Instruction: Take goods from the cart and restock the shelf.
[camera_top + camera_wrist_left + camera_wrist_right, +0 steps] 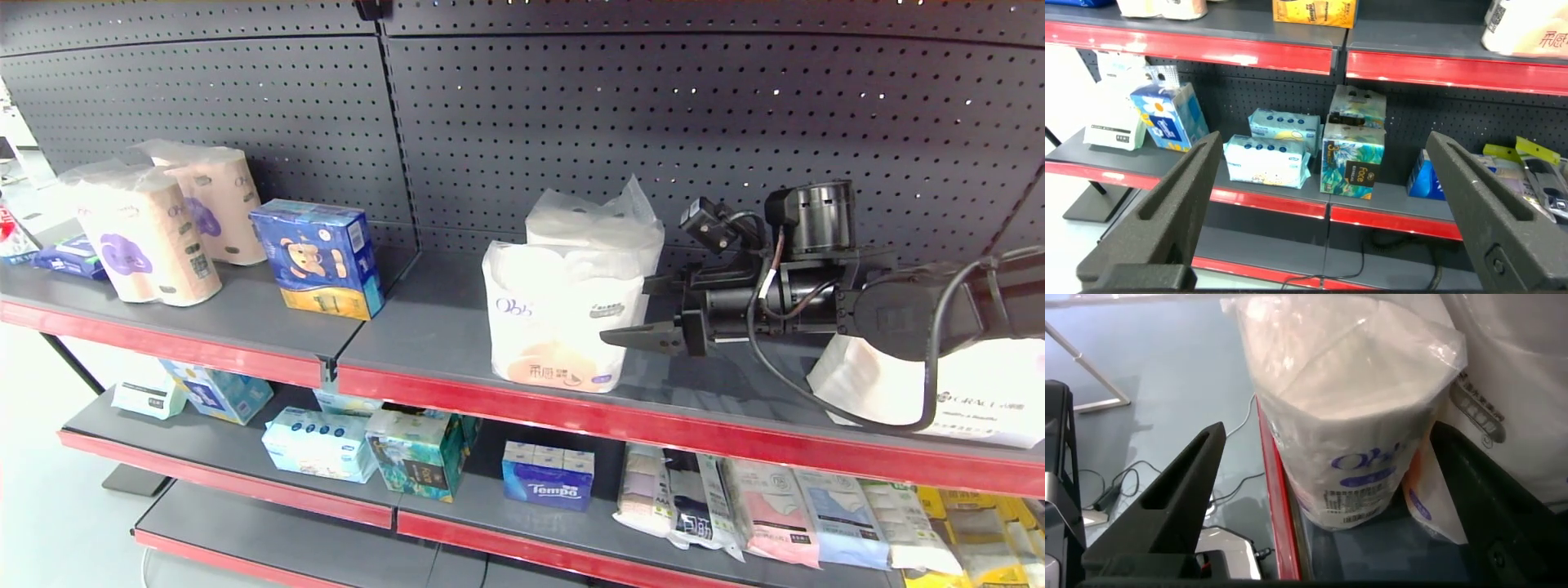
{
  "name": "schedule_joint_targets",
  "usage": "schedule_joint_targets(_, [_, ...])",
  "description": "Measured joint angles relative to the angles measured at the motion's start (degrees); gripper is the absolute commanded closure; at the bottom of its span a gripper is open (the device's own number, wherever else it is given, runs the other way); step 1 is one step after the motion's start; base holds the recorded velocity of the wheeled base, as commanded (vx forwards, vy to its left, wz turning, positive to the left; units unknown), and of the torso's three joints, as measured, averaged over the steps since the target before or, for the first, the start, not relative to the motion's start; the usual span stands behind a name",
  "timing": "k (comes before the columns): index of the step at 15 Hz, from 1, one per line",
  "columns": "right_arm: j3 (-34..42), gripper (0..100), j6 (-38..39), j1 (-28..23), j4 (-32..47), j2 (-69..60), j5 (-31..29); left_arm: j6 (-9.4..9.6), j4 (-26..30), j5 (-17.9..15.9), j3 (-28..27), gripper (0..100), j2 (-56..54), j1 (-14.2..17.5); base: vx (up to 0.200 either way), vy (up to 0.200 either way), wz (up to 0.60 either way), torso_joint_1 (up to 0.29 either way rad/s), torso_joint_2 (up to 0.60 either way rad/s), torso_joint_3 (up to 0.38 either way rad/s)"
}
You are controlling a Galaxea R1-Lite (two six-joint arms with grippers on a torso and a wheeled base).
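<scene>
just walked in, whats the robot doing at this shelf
It is restocking a shop shelf. The right gripper is at the top shelf, open, with its fingers on either side of a white pack of toilet rolls. That pack stands near the shelf's front edge, in front of a second white pack. It rests on the shelf and is not clamped. The left gripper is open and empty, facing the tissue boxes on the lower shelves.

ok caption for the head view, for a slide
Right claw open around a white toilet-roll pack standing near the front edge of the upper shelf.
</scene>
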Motion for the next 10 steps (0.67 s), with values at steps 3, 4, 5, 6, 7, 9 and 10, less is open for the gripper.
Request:
schedule_joint_targets(3, [-1.0,0,0.0,0.6,-0.1,0.9,-0.1,0.00,0.0,0.0,0.0,0,0.0,0.0,0.000,0.000,0.00,0.000,0.00,0.000])
schedule_joint_targets(4, [-1.1,0,0.0,0.7,0.0,1.1,-0.1,0.00,0.0,0.0,0.0,0,0.0,0.0,0.000,0.000,0.00,0.000,0.00,0.000])
schedule_joint_targets(5, [-1.2,0,0.0,0.8,-0.1,1.3,-0.1,0.00,0.0,0.0,0.0,0,0.0,0.0,0.000,0.000,0.00,0.000,0.00,0.000])
schedule_joint_targets(6, [-1.3,0,-0.1,0.9,-0.1,1.5,-0.1,0.00,0.0,0.0,0.0,0,0.0,0.0,0.000,0.000,0.00,0.000,0.00,0.000])
schedule_joint_targets(7, [-1.3,0,-0.1,1.0,-0.1,1.7,-0.1,0.00,0.0,0.0,0.0,0,0.0,0.0,0.000,0.000,0.00,0.000,0.00,0.000])
schedule_joint_targets(9, [-1.4,0,-0.1,1.0,-0.1,2.0,-0.1,0.00,0.0,0.0,0.0,0,0.0,0.0,0.000,0.000,0.00,0.000,0.00,0.000])
schedule_joint_targets(10, [-1.4,0,-0.1,1.0,0.0,2.1,-0.1,0.00,0.0,0.0,0.0,0,0.0,0.0,0.000,0.000,0.00,0.000,0.00,0.000])
